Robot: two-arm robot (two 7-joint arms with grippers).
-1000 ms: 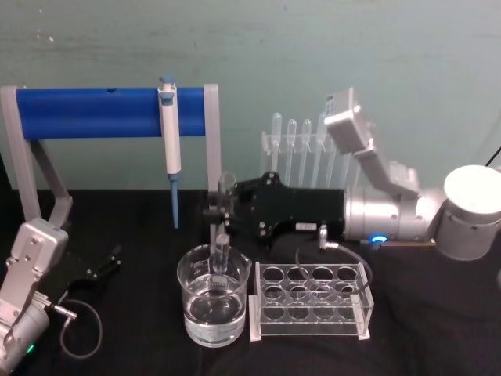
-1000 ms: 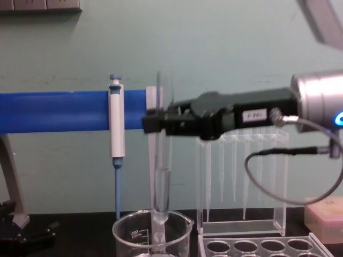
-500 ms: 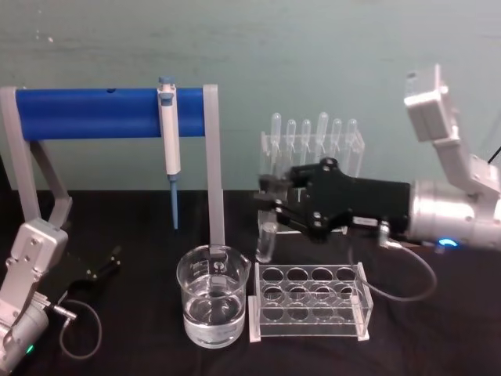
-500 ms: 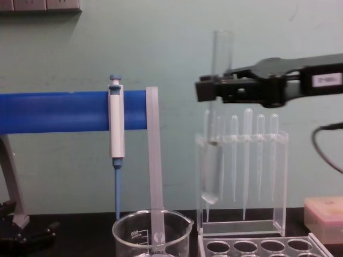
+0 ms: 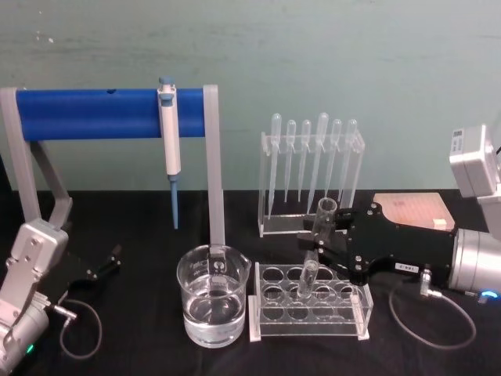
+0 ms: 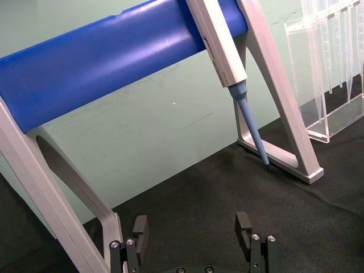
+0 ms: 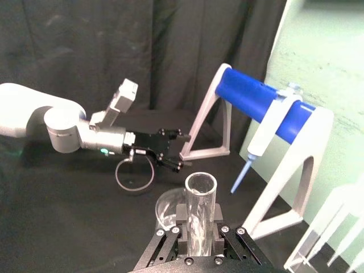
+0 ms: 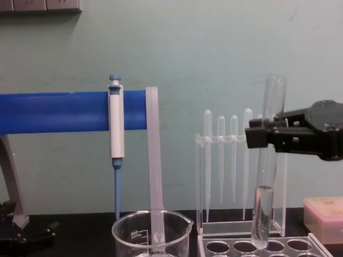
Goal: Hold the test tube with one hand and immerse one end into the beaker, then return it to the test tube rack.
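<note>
My right gripper (image 5: pixel 322 240) is shut on the test tube (image 5: pixel 314 251), a clear glass cylinder held nearly upright, gripped below its open rim. In the chest view the test tube (image 8: pixel 265 160) holds some liquid in its lower part, and its rounded end sits at the top of the clear rack (image 8: pixel 278 247). The right wrist view looks down onto the tube's rim (image 7: pixel 200 185) between the fingers (image 7: pixel 219 232). The beaker (image 5: pixel 213 304), part full of water, stands left of the rack, apart from the tube. My left gripper (image 6: pixel 191 227) rests open at the far left of the table (image 5: pixel 106 263).
The clear rack (image 5: pixel 309 302) with round holes stands right of the beaker. Behind it a stand holds several plastic pipettes (image 5: pixel 313 168). A blue-and-white micropipette (image 5: pixel 169 133) hangs on the blue bar stand (image 5: pixel 94 112). A pink-topped box (image 5: pixel 415 210) lies at the back right.
The right gripper lifted the test tube out of the beaker, carried it rightward, and lowered it over the rack. The left arm has not moved.
</note>
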